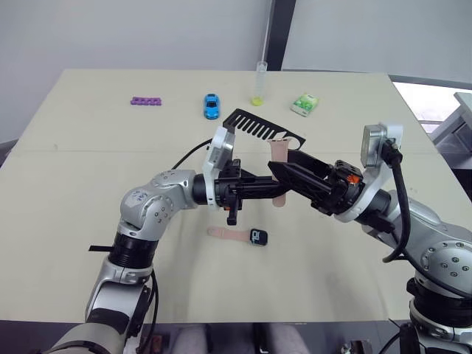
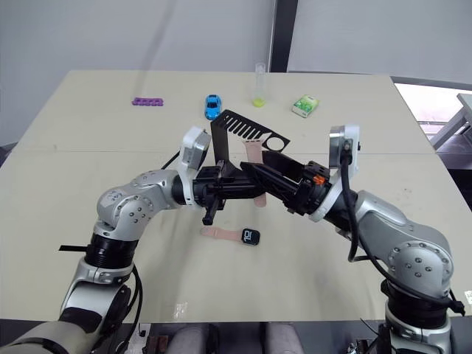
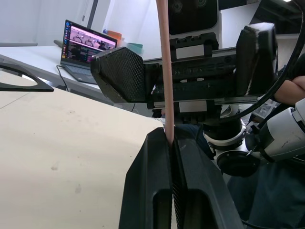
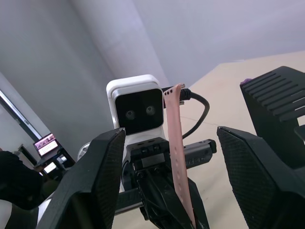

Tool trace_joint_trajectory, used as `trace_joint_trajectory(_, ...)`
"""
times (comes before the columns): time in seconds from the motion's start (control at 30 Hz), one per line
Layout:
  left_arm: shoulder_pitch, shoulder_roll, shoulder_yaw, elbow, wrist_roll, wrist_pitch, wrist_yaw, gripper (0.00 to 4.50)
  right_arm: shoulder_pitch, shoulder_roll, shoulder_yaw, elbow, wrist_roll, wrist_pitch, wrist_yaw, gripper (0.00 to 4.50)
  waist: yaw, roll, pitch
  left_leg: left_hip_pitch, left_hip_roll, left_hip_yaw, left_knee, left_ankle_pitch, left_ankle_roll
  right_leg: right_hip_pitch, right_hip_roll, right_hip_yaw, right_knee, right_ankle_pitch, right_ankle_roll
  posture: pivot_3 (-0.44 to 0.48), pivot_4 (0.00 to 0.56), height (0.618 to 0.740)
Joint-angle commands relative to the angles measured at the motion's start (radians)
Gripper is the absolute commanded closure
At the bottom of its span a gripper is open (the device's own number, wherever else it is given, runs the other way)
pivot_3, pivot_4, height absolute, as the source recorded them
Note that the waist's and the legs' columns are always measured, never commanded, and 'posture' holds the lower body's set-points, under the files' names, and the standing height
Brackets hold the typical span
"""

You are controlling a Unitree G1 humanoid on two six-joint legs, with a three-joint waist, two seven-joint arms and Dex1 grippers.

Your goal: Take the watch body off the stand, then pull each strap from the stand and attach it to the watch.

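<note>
Left fingers (image 3: 170, 157) were clamped on a strap (image 3: 164, 67), held upright — so the right fingers (image 4: 167, 157), spread wide, could take it.

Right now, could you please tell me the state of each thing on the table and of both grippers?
Left gripper: shut on the held strap, upright.
Right gripper: open, fingers either side of that strap.
Watch body: flat on the table, one strap attached.
Stand: upright, off-loaded.
Tube: standing.
</note>
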Motion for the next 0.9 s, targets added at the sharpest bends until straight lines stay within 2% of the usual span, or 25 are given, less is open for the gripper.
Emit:
trace_joint_trajectory(0.03,-0.008,0.004,0.005,-0.028,-0.005,-0.010,-0.011,4.50,-0.014,-0.012,-0.004,-0.017,0.038,-0.031,0.002,2.20,0.000,0.000,0.000,0.000,0.000,0.000,0.000,0.000,0.000,0.000,0.000,0.000,0.000,0.000,0.000,0.000,0.150,0.740)
trace_joint_trajectory(0.07,-0.007,0.004,0.006,-0.029,-0.005,-0.010,-0.009,4.50,-0.017,-0.013,-0.005,-0.013,0.045,-0.034,0.000,2.62,-0.001,0.000,0.000,0.000,0.000,0.000,0.000,0.000,0.000,0.000,0.000,0.000,0.000,0.000,0.000,0.000,0.150,0.740)
trace_joint_trajectory(0.9,-0.023,0.006,0.027,-0.034,-0.019,-0.006,0.012,4.50,-0.064,-0.027,0.025,0.054,0.064,-0.046,0.011,2.62,-0.001,0.000,0.000,0.000,0.000,0.000,0.000,0.000,0.000,0.000,0.000,0.000,0.000,0.000,0.000,0.000,0.150,0.740)
